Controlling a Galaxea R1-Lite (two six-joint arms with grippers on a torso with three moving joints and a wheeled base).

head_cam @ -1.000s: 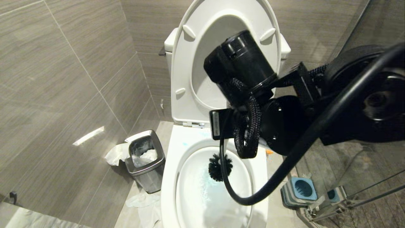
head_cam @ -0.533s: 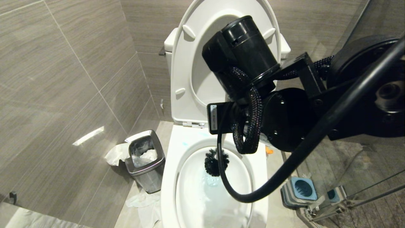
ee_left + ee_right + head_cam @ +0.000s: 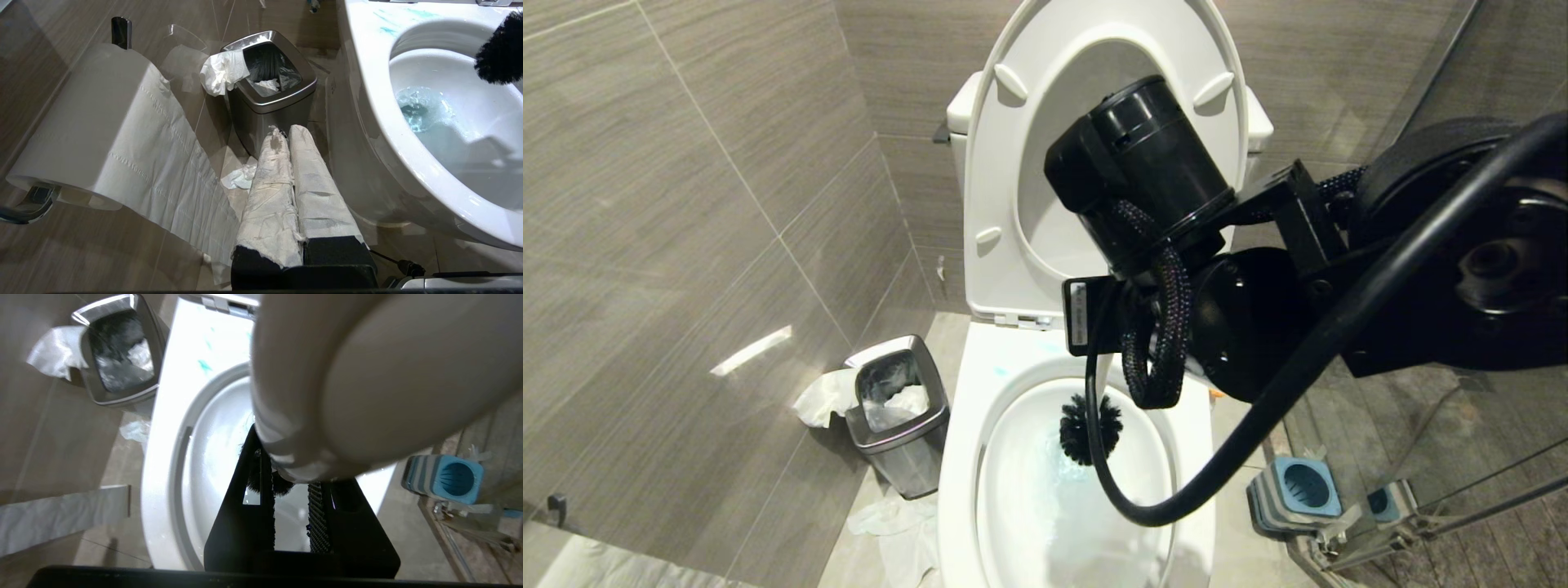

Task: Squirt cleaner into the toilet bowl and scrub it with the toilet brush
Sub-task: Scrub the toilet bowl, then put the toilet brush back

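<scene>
One toilet brush (image 3: 1090, 429) stands with its black head inside the far part of the one toilet bowl (image 3: 968, 457), above blue-tinted cleaner (image 3: 416, 114). The right gripper (image 3: 286, 473) clamps the brush's white handle. The left gripper (image 3: 286, 134), paper-wrapped, hangs clenched and empty near one steel bin (image 3: 898, 412). One blue holder (image 3: 1303, 490) sits right.

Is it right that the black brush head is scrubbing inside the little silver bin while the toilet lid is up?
Not quite. The head view shows the toilet brush head inside the toilet bowl, not the bin. The lid is up.
</scene>
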